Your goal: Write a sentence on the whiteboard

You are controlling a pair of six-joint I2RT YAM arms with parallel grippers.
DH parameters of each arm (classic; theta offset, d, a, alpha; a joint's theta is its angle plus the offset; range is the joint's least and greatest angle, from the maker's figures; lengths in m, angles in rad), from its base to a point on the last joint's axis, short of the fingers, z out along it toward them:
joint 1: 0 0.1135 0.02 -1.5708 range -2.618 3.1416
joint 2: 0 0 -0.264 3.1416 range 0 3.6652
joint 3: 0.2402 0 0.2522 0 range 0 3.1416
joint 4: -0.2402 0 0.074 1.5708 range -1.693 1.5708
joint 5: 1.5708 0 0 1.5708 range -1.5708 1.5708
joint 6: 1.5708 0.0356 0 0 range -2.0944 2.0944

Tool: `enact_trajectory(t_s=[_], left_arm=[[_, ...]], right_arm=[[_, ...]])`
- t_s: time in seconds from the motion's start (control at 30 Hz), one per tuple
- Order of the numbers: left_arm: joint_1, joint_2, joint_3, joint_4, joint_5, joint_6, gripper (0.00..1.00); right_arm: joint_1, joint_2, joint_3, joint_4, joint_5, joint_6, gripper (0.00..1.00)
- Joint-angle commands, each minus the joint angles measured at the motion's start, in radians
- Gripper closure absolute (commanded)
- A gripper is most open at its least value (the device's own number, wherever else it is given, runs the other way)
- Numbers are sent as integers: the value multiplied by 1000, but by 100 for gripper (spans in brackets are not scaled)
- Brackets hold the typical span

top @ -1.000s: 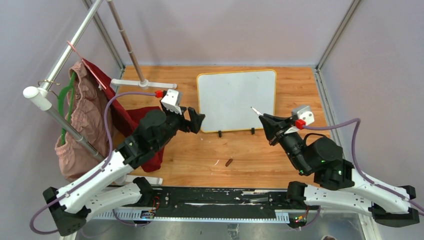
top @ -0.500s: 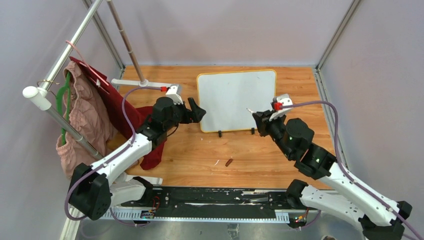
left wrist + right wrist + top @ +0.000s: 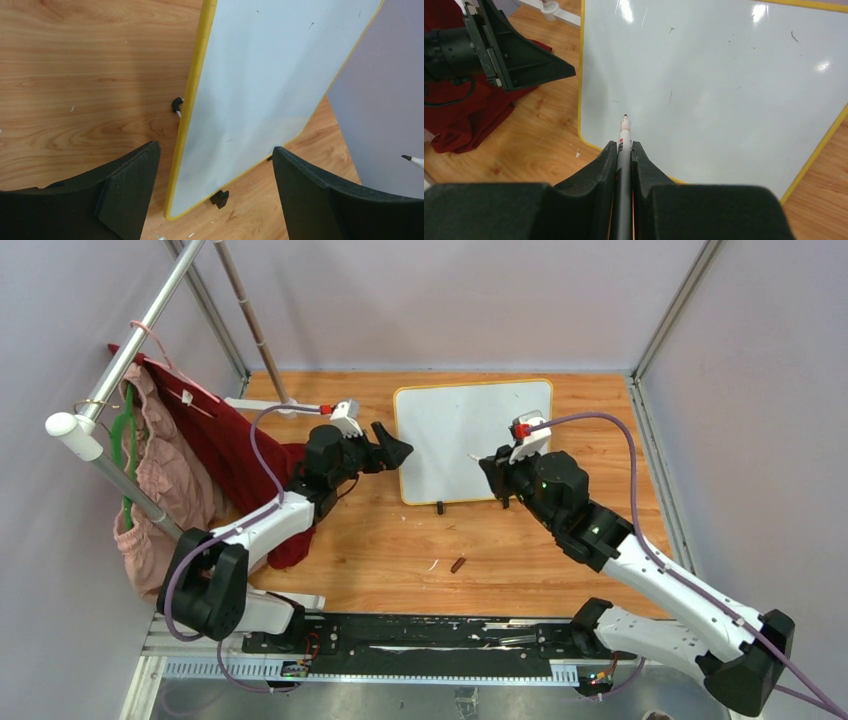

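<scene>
Whiteboard (image 3: 470,435) stands nearly blank on wood table (image 3: 400,540), far centre, grey walls (image 3: 450,300) around, red cloth (image 3: 230,445) and pink garment (image 3: 165,480) hanging from rack (image 3: 110,350) at left; left gripper (image 3: 397,448) spread wide by its left rim, right gripper (image 3: 624,150) pinching marker (image 3: 625,135), tip in front of board's lower-left part, contact unclear.

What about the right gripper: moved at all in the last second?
Yes. In the top view the right gripper, shut on the marker, shifted left in front of the whiteboard, from its lower right corner toward its lower middle.
</scene>
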Motion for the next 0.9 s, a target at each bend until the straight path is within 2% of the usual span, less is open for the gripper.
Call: enact_trajectory(t_s=[0.0, 0.23, 0.5, 0.7, 0.87], left_arm=[[24, 51, 9, 149, 41, -42, 12], [91, 48, -23, 211, 1, -65, 13], [93, 77, -87, 309, -22, -11, 13], [93, 86, -158, 570, -74, 33, 7], [93, 120, -100, 572, -41, 40, 6]], right_arm=[[-11, 37, -2, 183, 73, -72, 100], [-11, 96, -2, 253, 49, -221, 97], [-11, 99, -37, 355, -26, -163, 89], [-11, 83, -56, 356, -34, -128, 92], [-11, 96, -44, 358, -34, -148, 91]])
